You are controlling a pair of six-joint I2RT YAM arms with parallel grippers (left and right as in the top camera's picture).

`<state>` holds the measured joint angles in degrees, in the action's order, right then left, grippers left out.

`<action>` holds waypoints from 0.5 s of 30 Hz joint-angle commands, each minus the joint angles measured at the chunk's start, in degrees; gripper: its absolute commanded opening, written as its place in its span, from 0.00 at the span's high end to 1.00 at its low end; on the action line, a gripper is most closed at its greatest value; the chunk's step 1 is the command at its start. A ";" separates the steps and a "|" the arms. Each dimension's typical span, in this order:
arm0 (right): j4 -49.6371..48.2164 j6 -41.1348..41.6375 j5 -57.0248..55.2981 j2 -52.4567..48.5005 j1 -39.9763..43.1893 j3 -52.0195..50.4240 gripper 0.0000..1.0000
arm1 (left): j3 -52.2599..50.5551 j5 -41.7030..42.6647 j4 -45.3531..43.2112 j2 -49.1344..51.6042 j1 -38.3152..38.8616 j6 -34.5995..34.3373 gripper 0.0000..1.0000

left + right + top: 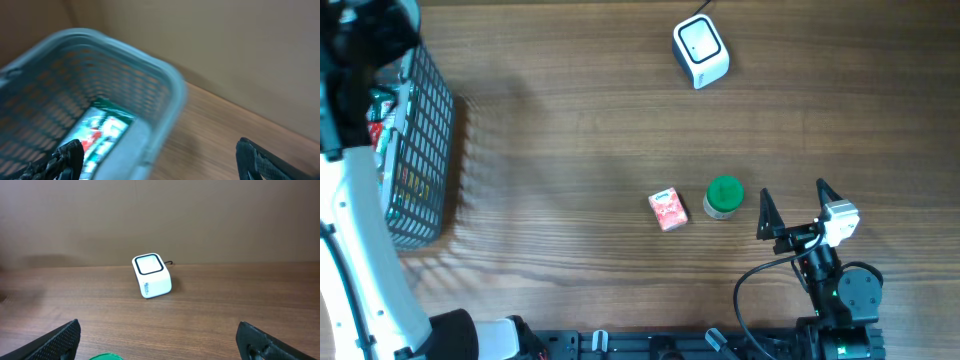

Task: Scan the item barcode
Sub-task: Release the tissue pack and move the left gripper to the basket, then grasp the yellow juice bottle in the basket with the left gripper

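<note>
A white scanner [701, 52] with a black-rimmed window stands on the brown wood-grain table [570, 120]. Below it are a green-lidded jar [724, 196] and a red-and-white carton [668, 210]. Far to its left, a pale grey mesh basket [425, 140] holds a green, white and red packet [102, 132].

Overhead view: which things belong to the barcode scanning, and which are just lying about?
Job: white cube scanner; red-and-white small carton; green-lidded jar; grey mesh basket holding a green-and-white packet.
Lying about: black looping robot cable.
</note>
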<state>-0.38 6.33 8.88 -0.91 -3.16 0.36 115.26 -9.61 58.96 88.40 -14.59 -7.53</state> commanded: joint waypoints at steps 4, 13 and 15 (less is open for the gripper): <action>-0.20 -0.33 -0.44 0.11 0.17 -0.07 0.00 | 0.90 -0.11 1.09 1.29 -7.39 1.09 0.05; -0.20 -0.28 -0.44 0.11 0.17 -0.07 0.00 | 0.90 -0.11 8.17 6.91 -11.69 1.11 0.05; -0.17 -0.31 -0.44 0.11 0.17 -0.07 0.00 | 0.87 -0.09 11.08 8.79 -12.46 1.11 0.05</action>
<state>-0.38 6.33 8.88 -0.91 -3.16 0.36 115.37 -9.61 67.33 93.97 -25.71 -7.51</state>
